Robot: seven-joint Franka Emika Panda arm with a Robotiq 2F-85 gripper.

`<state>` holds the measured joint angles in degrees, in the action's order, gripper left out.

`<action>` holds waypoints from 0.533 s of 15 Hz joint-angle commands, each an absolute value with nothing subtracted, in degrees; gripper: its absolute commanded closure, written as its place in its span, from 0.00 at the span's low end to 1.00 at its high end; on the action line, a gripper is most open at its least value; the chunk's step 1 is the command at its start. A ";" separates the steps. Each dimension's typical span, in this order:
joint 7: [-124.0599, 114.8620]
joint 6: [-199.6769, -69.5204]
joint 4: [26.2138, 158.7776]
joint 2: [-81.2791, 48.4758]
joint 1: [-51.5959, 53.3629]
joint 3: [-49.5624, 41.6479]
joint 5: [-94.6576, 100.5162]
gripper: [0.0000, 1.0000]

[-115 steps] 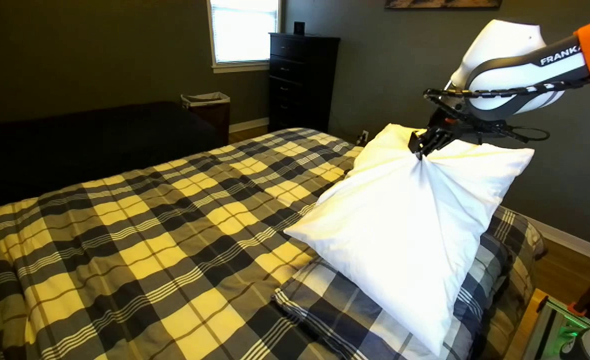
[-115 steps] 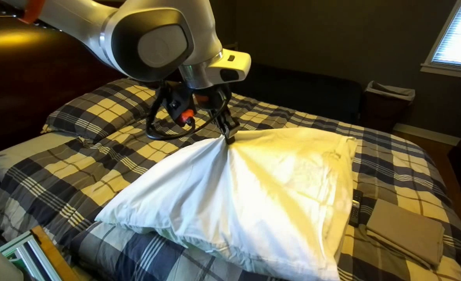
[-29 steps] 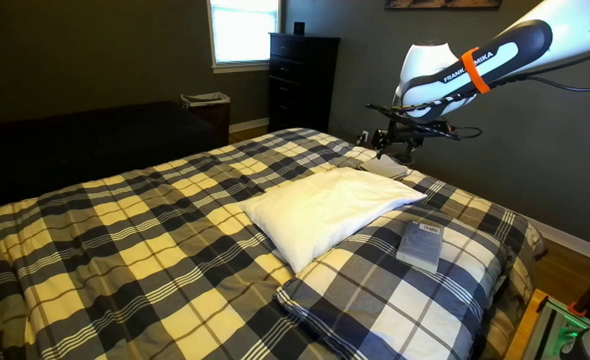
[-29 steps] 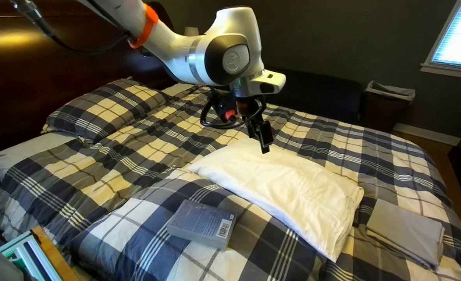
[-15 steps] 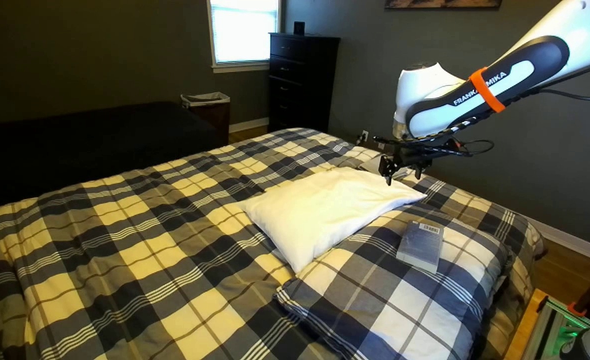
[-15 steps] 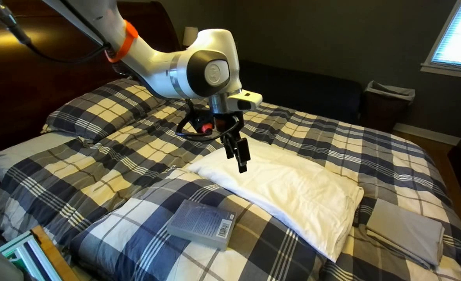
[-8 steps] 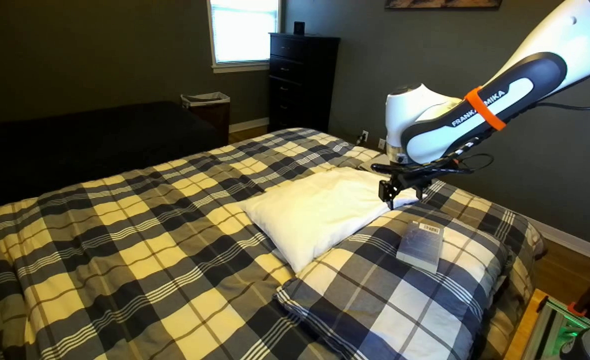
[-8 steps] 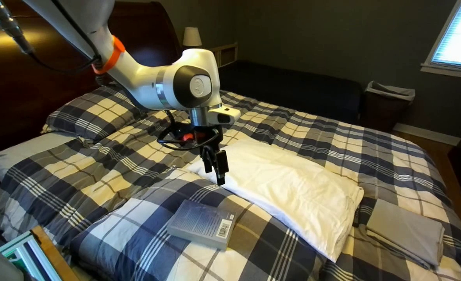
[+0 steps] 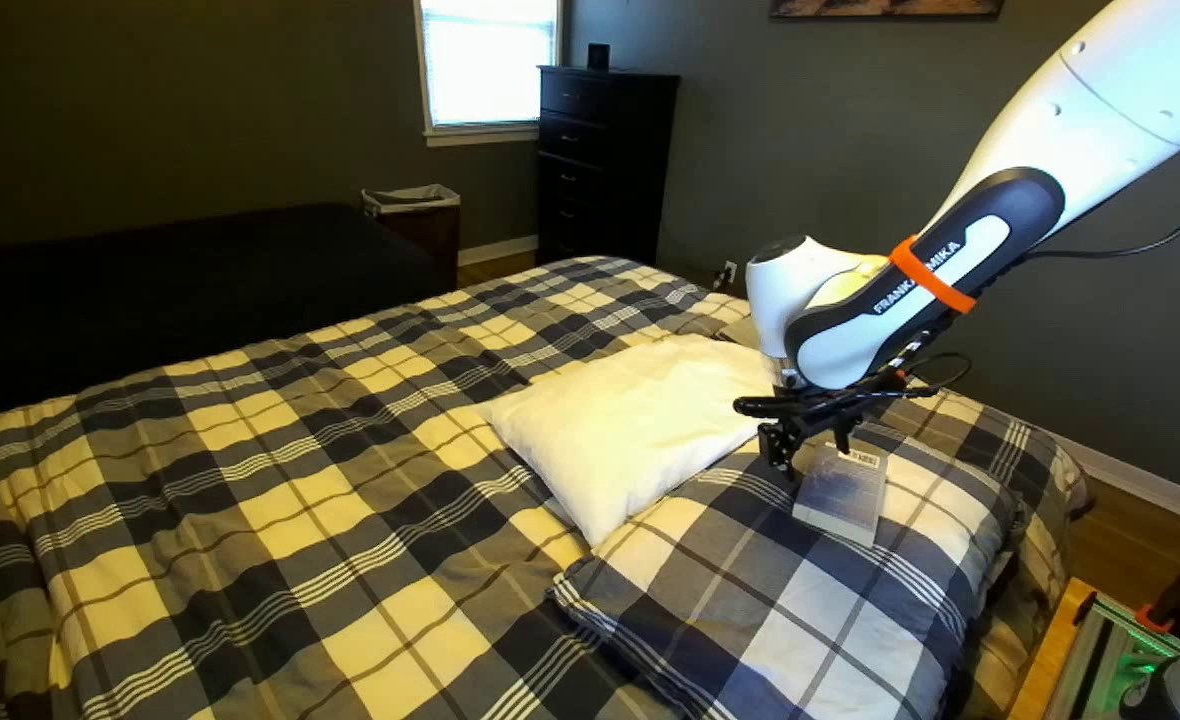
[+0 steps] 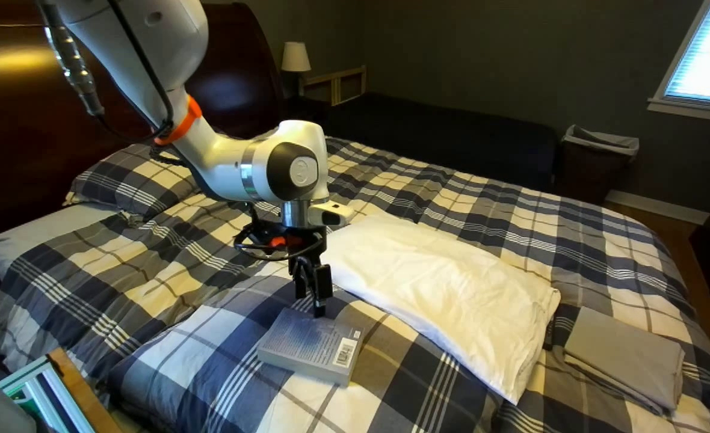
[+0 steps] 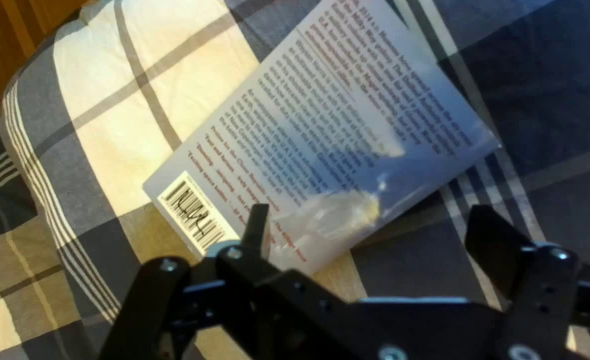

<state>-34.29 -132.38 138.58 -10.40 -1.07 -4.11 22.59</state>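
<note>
Book (image 11: 315,142), thick, glossy and blue-grey

Arm (image 9: 1020,195): "FRANK … MIKA" is lettered along the side, the characters between partly hidden by an orange band (image 9: 932,275). Joint cap (image 10: 302,171): round emblem borne, not legible. Book (image 11: 315,130), back cover: blurb printed in dark and red type; "Milky Way", "Praise for the" and "Exciting space battles" can be read, the remainder largely blurred. Barcode label (image 11: 197,212), same cover: overwritten with dark scrawl.
</note>
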 commanded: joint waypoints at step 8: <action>-36.98 -131.33 135.86 -18.23 3.41 -7.17 28.67 0.00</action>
<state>-35.27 -132.64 136.99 -16.16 1.61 -5.32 25.42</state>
